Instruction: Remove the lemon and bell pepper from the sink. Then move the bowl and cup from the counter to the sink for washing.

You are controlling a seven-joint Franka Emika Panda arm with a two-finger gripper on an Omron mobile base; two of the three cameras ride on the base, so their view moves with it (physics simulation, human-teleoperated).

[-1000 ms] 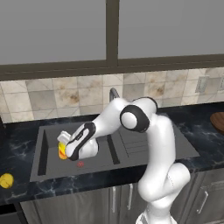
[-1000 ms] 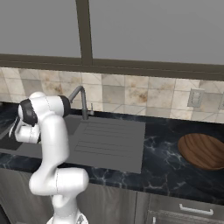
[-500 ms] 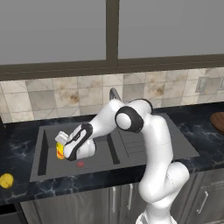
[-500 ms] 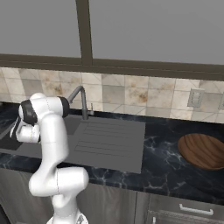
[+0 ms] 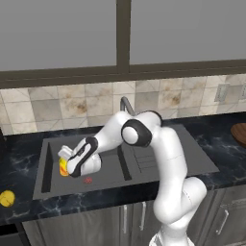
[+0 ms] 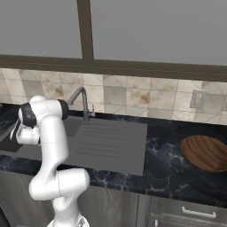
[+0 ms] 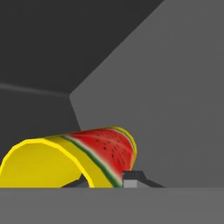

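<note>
My gripper is shut on the yellow cup, low inside the left part of the dark grey sink. In the hand view the cup lies across the bottom, its red watermelon-like mark facing me, with one dark fingertip pressed against its side. The sink's grey walls rise behind it. The lemon rests on the counter left of the sink. The brown wooden bowl sits on the counter far right, also seen as the bowl. The bell pepper is out of view.
A small flat reddish disc lies on the sink floor near my hand. The curved faucet stands behind the ribbed drainboard. My arm's elbow arches over the sink's middle. Dark marble counter runs right of the drainboard.
The hand with the cup has sunk a little lower and to the left inside the basin. Its grip on the cup is unchanged.
</note>
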